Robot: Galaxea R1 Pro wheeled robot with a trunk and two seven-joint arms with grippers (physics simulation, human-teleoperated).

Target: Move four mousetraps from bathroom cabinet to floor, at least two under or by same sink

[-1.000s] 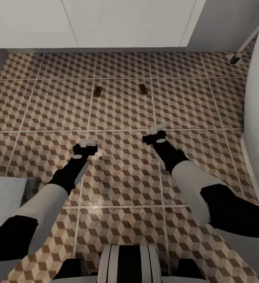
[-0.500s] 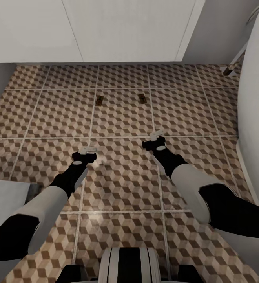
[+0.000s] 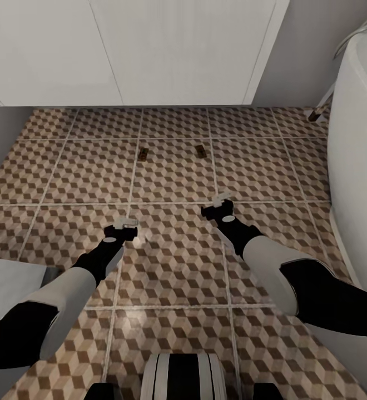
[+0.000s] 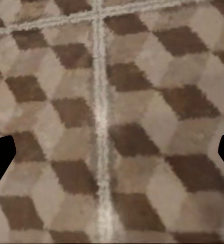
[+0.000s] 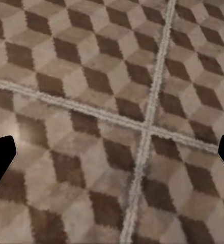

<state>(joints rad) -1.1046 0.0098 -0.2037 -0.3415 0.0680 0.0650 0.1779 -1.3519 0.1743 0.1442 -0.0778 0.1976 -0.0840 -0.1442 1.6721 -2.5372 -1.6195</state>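
Tiles of the bathroom floor (image 3: 172, 266), printed with brown and beige cubes, are seen beneath both arms, and the same pattern is looked down on in both wrist views. Ahead of both grippers, beyond the far edge of the floor, a broad white unit (image 3: 178, 50) is seen against the wall; whether it is the sink's vanity cannot be told from here. To the right of the right gripper, well apart, the curved white side of a bathtub (image 3: 356, 166) is seen.

Two mousetraps are already lying on the floor, ahead of the grippers and just short of the white unit: one mousetrap (image 3: 144, 154) ahead of the left gripper (image 3: 125, 223), the other mousetrap (image 3: 200, 150) ahead of the right gripper (image 3: 221, 198). About half the task is judged done; the remaining two traps are judged still to be fetched from the cabinet.

Both grippers are held low over bare tiles, near the traps but not touching them. In each wrist view the dark fingertips are seen at opposite edges, so the jaws are spread wide and nothing is held. Nothing is seen lying between the grippers and the traps.
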